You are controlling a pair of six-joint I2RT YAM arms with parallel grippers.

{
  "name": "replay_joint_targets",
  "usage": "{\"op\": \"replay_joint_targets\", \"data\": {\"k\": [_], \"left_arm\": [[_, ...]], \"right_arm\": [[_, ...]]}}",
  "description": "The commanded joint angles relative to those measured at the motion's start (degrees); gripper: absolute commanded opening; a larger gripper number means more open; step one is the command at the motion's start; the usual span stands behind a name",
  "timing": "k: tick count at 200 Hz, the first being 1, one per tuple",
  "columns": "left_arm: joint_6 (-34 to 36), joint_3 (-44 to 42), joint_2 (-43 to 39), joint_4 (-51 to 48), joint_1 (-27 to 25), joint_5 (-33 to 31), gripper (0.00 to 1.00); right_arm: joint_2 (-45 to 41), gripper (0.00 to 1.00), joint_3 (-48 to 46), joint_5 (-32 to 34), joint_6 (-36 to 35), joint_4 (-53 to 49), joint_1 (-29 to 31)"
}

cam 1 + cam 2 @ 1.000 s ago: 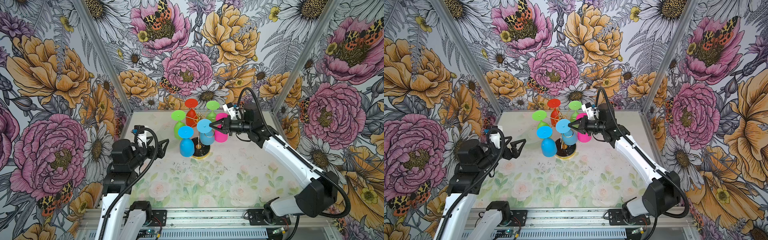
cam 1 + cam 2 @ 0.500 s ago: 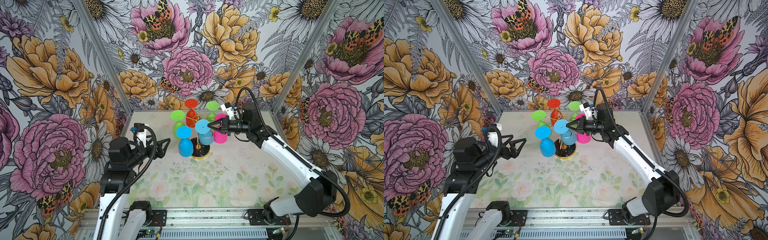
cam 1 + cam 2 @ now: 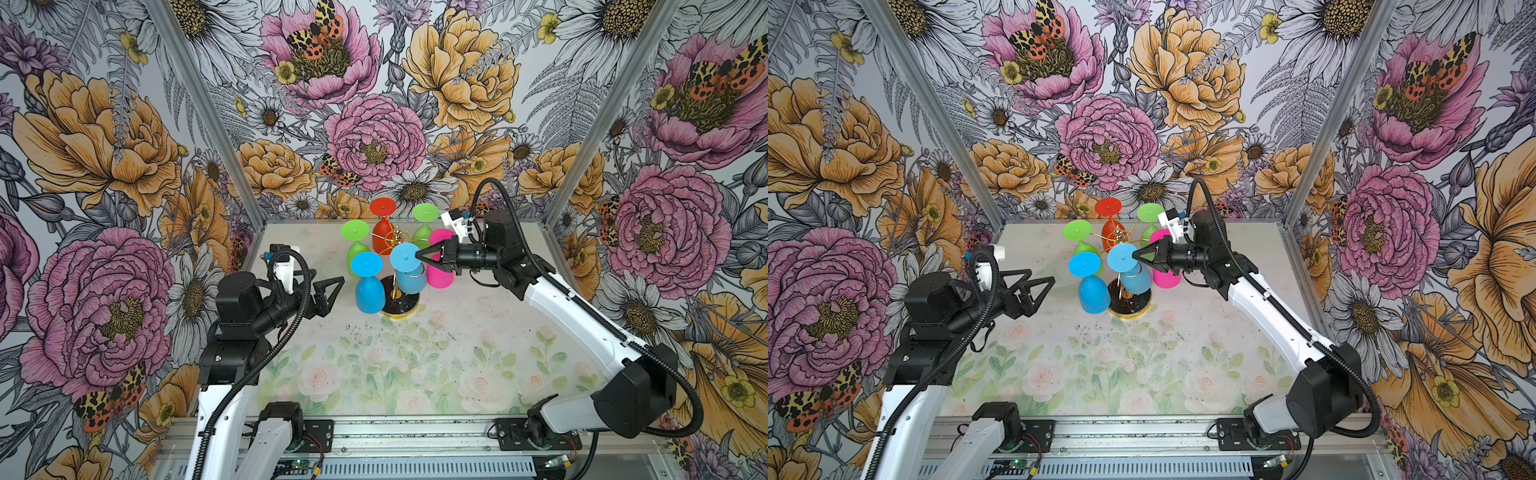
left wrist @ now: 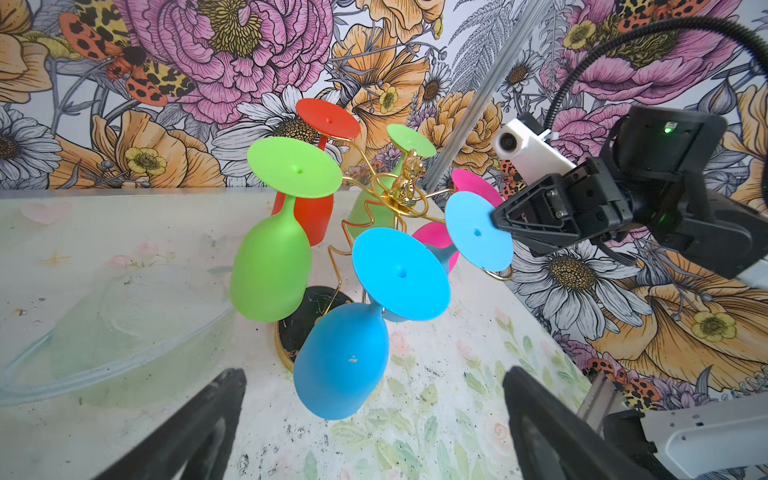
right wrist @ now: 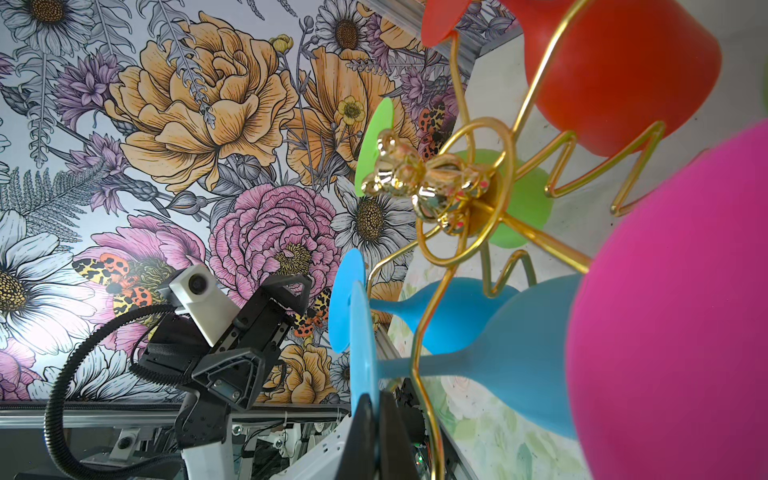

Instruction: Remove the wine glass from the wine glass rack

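The right gripper [image 3: 420,257] pinches the edge of the foot disc of the blue wine glass [image 3: 405,258], fingers pressed on either face. The glass hangs bowl-down on the gold wine glass rack [image 3: 397,238], just beyond the fingertips. The left gripper [image 3: 1043,276] hovers with jaws spread wide and empty; the rack is well ahead of it.

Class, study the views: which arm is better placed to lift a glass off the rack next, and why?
Right. The right tool is shut on the foot of the blue glass beside the pink glass, hanging on the rack. The left tool is open, empty and apart from the rack.
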Motion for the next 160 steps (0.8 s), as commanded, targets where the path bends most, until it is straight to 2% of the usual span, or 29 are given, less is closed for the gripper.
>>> {"op": "replay_joint_targets", "data": {"k": [1,86,160], "left_arm": [[-0.3,1.4,-0.5,-1.5,-0.3,0.3,0.99],[-0.3,2.5,0.8,-2.2,-0.2,-0.6,0.99],[-0.3,2.7,1.1,-2.1,-0.3,-0.9,0.99]], "right_arm": [[-1.6,0.0,0.1,-0.2,-0.4,1.5,0.9],[-4.6,0.0,-0.4,6.9,2.3,-1.9,1.4],[-4.4,0.0,0.3,8.4,5.1,-2.0,2.0]]}}
